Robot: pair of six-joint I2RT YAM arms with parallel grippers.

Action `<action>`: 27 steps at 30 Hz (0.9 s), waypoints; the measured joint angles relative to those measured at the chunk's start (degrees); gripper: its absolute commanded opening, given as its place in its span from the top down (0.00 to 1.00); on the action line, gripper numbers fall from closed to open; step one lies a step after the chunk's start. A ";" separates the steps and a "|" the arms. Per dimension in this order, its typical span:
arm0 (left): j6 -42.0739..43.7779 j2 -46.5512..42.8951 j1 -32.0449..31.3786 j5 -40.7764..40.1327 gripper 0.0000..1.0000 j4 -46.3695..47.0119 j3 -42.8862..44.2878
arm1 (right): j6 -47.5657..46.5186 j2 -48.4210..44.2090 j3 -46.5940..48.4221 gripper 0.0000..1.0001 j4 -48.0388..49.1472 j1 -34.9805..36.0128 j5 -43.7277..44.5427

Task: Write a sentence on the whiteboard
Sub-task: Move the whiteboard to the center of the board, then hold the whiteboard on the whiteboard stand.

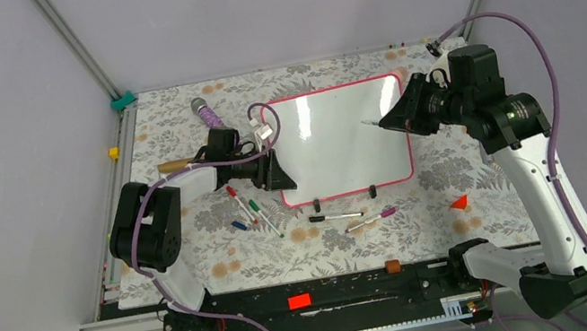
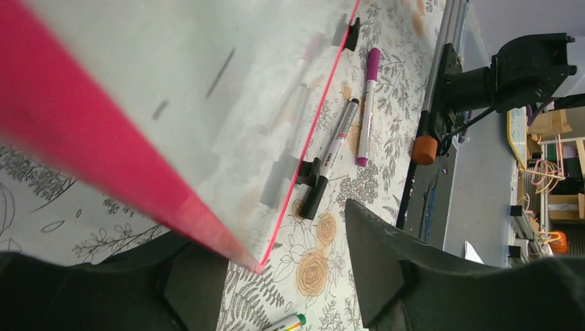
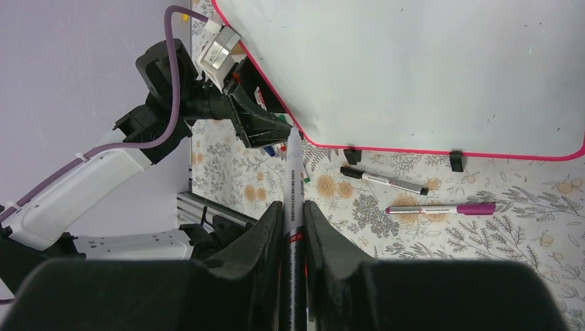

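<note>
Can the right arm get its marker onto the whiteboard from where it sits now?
Probably yes. The right fingers clamp the marker, its tip over the whiteboard near its right edge, nothing between. The left fingers stand open at the board's left corner, out of the way.

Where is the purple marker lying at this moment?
In the top view, the purple marker lies flat near the middle, just in front of the near edge of the whiteboard, slightly right of the black marker.
</note>
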 measured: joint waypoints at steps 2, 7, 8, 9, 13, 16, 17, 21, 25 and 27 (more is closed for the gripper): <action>0.04 0.00 0.07 -0.81 0.30 -0.57 0.00 | 0.00 -0.11 -0.02 1.00 0.02 0.02 0.00; -0.70 -0.11 0.07 -2.60 0.16 -0.26 -0.02 | 0.00 -0.13 -0.04 1.00 0.02 0.13 0.00; -1.05 -0.22 0.11 -3.06 0.14 0.04 -0.04 | 0.00 -0.15 -0.04 1.00 0.02 0.13 0.00; -1.36 -0.42 0.15 -3.56 0.13 0.35 -0.07 | 0.00 -0.20 -0.04 1.00 0.02 0.13 0.00; -2.97 -2.54 0.96 -5.81 0.01 1.31 -0.52 | -0.02 -0.48 -0.04 1.00 0.02 0.17 0.04; -4.87 -5.05 2.16 -7.41 0.01 2.67 -1.33 | -0.07 -0.87 -0.04 1.00 -0.07 0.24 0.35; -5.38 -5.79 2.49 -7.76 0.01 2.97 -1.60 | -0.13 -1.01 -0.04 1.00 -0.22 0.26 0.46; -7.61 -7.78 2.93 -9.46 0.01 4.96 -2.75 | -0.46 -1.60 -0.04 1.00 -1.33 0.28 1.31; -9.81 -10.56 2.84 -12.85 0.01 6.12 -5.03 | -0.50 -2.16 -0.04 1.00 -1.73 0.33 1.84; -10.67 -12.46 2.82 -14.64 0.01 6.34 -6.08 | -0.50 -2.29 -0.04 1.00 -1.73 0.33 2.03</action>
